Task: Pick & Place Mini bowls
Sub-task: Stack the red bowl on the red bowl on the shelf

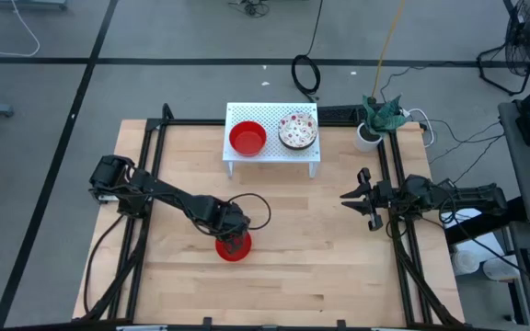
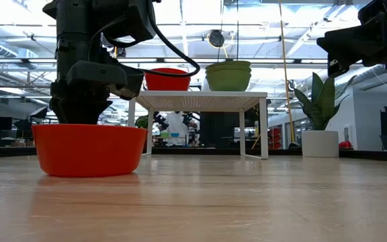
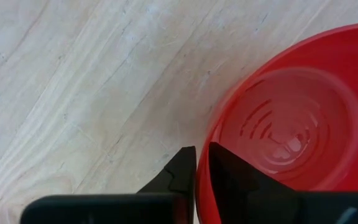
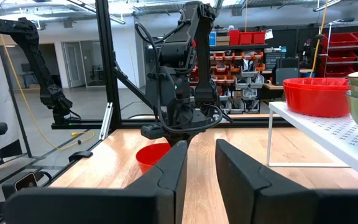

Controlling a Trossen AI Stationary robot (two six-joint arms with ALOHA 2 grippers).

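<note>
A: We started with the wooden counter (image 1: 320, 248), then the white perforated stand (image 1: 271, 118) at its far side. What sat on that?

B: We saw two stacks on it: a red bowl stack (image 1: 247, 138) on the left and a patterned white bowl (image 1: 297, 130) on the right. We could not count how many were nested in each. Just right of the stand was a white cup with a green plant (image 1: 375, 119).

A: And the arms?

B: The left claw (image 3: 202, 167) was down on the near-left part of the counter, its two fingers close together astride the rim of a lone red bowl (image 1: 234, 246), one inside and one outside. That bowl stood on the wood and looked empty. The right claw (image 1: 361, 197) waited at the right edge, fingers apart, holding nothing.

A: What did we fear?

B: We judged the thin rim grip the weak spot. The bowl is glossy, so it could slip or swing as it rose. We also thought a tilted bowl might knock the stand's stack instead of nesting on it.
</note>
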